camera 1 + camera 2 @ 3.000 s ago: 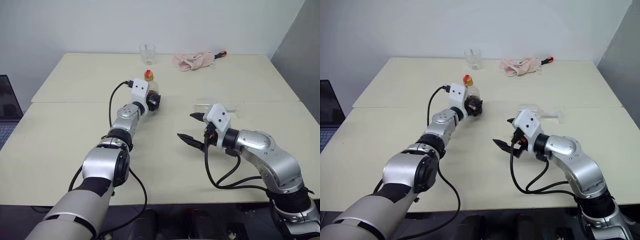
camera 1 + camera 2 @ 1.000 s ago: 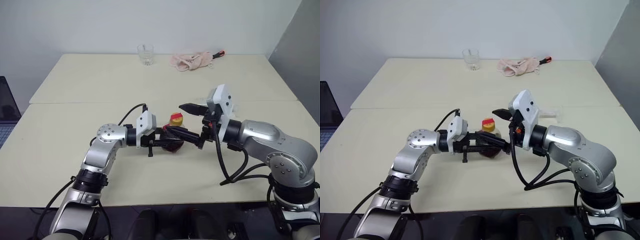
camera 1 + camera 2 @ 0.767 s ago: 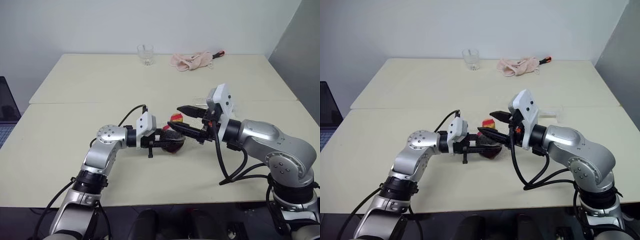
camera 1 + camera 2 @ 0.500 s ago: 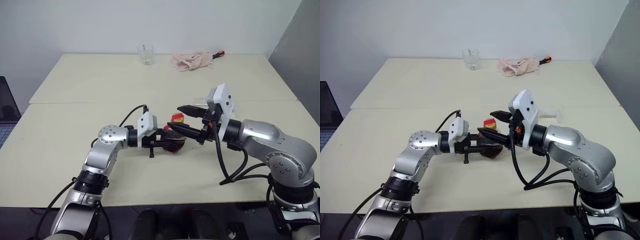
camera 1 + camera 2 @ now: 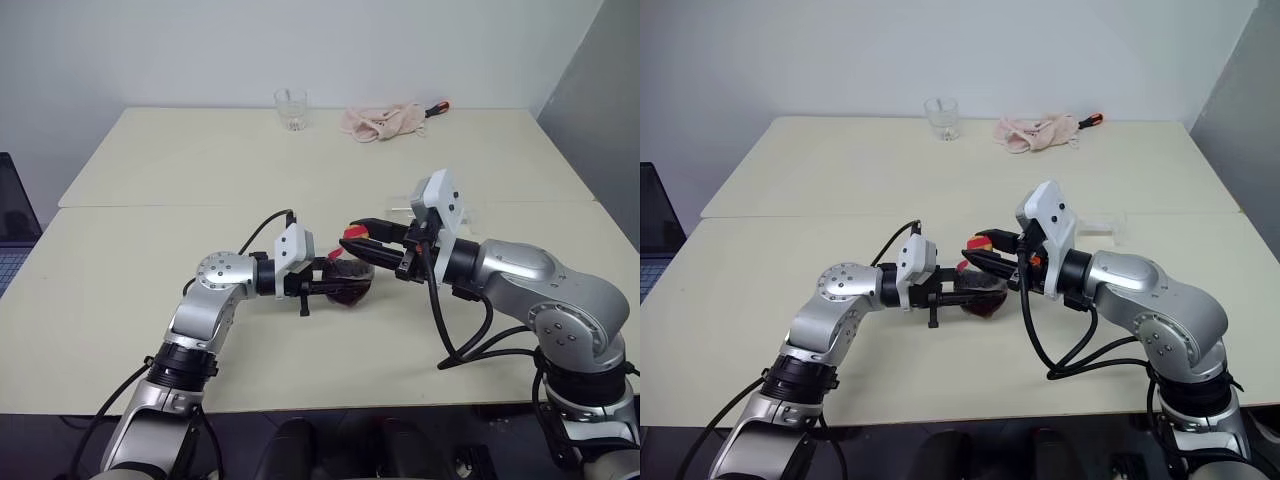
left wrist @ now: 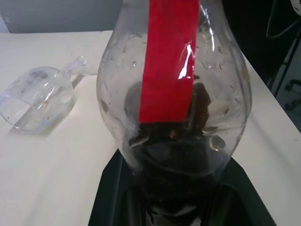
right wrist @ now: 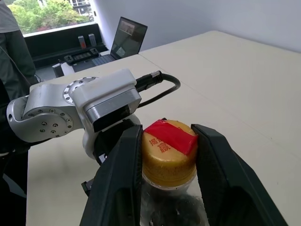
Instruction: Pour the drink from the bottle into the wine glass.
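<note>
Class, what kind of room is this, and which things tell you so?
Probably a lab or office: plain cream tables against a bare white wall, an open laptop nearby, a window with trees outside.

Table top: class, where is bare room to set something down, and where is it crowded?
Free: the near-left table beside the left arm, and the far-left stretch before the tumbler. Crowded: the middle, where both grippers meet at the bottle, and the wine glass lying beside it.
</note>
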